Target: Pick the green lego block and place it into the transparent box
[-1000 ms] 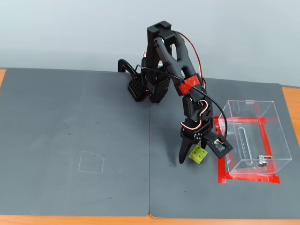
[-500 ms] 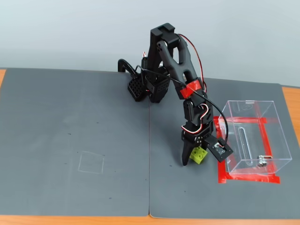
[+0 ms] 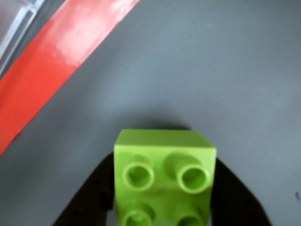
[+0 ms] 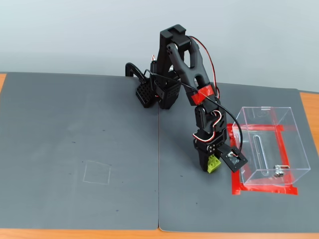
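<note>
Lime-green and studded, the green lego block [image 3: 164, 176] fills the lower middle of the wrist view, its four round studs facing the camera, with a dark finger [image 3: 89, 197] pressed against each of its side faces. The gripper [image 4: 211, 164] is pinching the brick between its two black fingers. In the fixed view the block [image 4: 215, 164] sits at the tip of the arm [image 4: 187, 64], low over the grey mat [image 4: 79, 129] (whether it touches the mat or hangs just above it I cannot tell).

Just to the right of the gripper in the fixed view stands the transparent box [image 4: 271, 145], upright on the mat inside a frame of red tape [image 4: 263, 189], with a small metal fitting low on its front wall. The block is outside the box, near its left wall but apart from it. In the wrist view a strip of the red tape [image 3: 51, 61] runs diagonally across the upper left, with a clear edge of the box [image 3: 16, 23] in the corner beyond it.
</note>
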{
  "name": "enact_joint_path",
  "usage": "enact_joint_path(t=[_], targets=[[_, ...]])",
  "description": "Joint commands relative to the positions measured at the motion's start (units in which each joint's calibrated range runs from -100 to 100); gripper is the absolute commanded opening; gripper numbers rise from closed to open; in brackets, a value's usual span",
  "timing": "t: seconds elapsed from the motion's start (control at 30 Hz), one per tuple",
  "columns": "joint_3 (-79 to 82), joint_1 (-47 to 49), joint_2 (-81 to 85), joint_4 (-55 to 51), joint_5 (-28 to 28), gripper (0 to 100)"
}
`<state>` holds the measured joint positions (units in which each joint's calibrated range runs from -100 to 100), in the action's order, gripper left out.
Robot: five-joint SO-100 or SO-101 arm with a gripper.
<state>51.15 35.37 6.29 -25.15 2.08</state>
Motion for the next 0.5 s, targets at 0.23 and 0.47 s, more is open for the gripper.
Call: enact_joint_path(t=[0.23,0.47], targets=[[-2.52,-0.5,4.52,-0.11,-0.17,12],[-1.98,-1.24,12.32,-0.11,0.29,12]])
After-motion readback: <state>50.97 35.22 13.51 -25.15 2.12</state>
